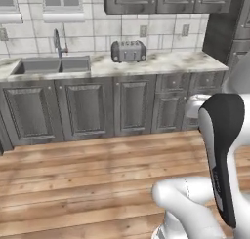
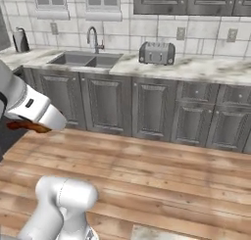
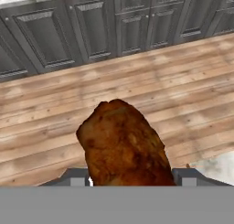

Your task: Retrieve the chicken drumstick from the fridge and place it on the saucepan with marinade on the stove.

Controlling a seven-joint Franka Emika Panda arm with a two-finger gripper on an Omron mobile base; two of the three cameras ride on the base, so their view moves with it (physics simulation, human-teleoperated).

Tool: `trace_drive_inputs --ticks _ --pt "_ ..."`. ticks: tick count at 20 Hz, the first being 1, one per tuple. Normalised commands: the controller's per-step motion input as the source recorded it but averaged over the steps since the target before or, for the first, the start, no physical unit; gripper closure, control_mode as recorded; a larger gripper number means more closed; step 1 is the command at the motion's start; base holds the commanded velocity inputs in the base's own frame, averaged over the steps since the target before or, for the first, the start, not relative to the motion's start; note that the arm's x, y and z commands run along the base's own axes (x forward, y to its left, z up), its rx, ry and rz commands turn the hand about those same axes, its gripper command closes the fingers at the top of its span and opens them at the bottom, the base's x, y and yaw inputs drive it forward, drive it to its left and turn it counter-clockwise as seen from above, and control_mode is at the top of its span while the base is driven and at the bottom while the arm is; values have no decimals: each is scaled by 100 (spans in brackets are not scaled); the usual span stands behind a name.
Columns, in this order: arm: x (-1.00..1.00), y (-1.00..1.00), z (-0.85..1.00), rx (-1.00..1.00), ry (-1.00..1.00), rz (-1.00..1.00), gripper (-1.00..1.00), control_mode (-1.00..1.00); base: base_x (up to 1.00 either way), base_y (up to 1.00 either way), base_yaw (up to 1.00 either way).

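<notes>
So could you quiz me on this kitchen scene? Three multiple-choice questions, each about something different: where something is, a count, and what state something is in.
1. Where does the toaster stand?
A. on the floor
B. on the counter, right of the sink
C. inside the sink

2. How many basins does the sink have?
A. one
B. two
C. three

3. What is the gripper doing?
A. hanging open with nothing in it
B. holding the chicken drumstick above the wooden floor
C. pressing the faucet

Answers:
1. B, it sits on the marble top beside the sink.
2. B, a divider splits it in two.
3. B, the hand view shows the brown meat between the fingers with floorboards behind it.
</notes>
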Motion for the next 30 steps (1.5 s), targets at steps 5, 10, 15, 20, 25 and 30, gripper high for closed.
trace_drive_inputs --ticks 5,10,15,20,25,30 --pt "0 0 0 0 0 0 100 100 100 -23 -3" --pt "0 0 0 0 0 0 100 100 94 17 -47" --pt "0 0 0 0 0 0 100 100 48 40 -80" --pt "0 0 0 0 0 0 100 100 34 44 -85" --pt "0 0 0 0 0 0 100 100 35 51 -85" --pt "0 0 0 0 0 0 100 100 35 50 -85"
